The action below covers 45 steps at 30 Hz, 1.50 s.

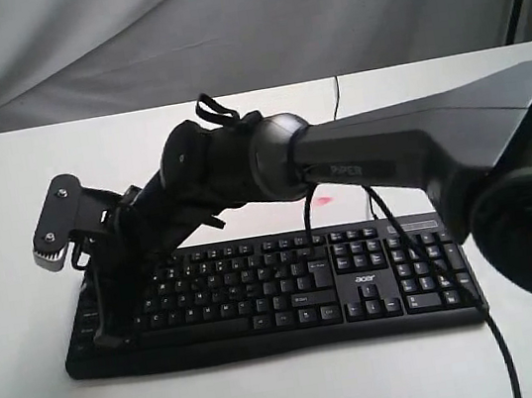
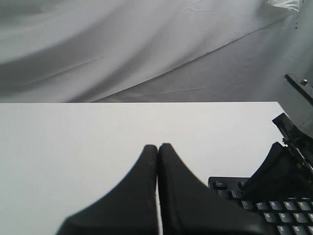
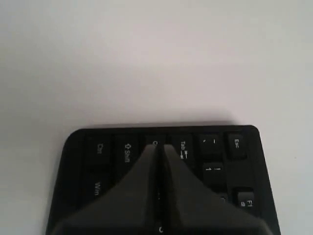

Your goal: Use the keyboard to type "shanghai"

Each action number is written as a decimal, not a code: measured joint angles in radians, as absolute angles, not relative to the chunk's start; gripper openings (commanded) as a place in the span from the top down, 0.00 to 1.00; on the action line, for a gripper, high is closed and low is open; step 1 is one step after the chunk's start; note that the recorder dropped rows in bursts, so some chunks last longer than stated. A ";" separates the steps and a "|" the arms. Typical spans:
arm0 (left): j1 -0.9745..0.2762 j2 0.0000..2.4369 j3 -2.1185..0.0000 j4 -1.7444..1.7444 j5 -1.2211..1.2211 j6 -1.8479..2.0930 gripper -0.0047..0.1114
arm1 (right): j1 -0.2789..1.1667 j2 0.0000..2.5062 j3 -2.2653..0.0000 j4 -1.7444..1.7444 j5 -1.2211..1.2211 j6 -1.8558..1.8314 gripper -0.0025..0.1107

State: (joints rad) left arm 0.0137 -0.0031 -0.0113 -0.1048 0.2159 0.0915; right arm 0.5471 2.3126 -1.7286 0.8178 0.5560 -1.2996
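Observation:
The black keyboard (image 1: 359, 285) with white legends and an "acer" logo lies across the white table. My right arm reaches across it to its left end. There my right gripper (image 1: 106, 335) points down, shut and empty, its tips low over the keys. In the right wrist view the right gripper (image 3: 159, 147) hovers by the Caps Lock key, between Shift and Tab on the keyboard (image 3: 98, 156). My left gripper (image 2: 157, 146) is shut on nothing, held over bare table to the left of the keyboard's Esc corner (image 2: 220, 185). It is outside the exterior view.
The keyboard's thin cable (image 1: 336, 98) runs toward the table's far edge. A black arm cable (image 1: 498, 344) hangs across the number pad to the near edge. A small pink mark (image 1: 321, 201) sits behind the keyboard. Grey cloth (image 1: 220, 26) backs the table.

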 measured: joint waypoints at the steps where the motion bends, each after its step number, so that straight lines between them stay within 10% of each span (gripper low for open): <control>1: 0.014 -0.003 -0.011 -0.105 0.216 0.092 0.95 | 0.547 2.317 -1.739 0.811 0.562 -1.294 0.98; 45: 0.014 -0.003 -0.011 -0.105 0.216 0.092 0.95 | 0.547 2.377 -1.753 0.764 0.565 -1.278 0.98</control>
State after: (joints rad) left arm 0.0137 -0.0031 -0.0113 -0.1048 0.2159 0.0915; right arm 0.5471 2.3768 -1.7529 0.7639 0.5655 -1.2778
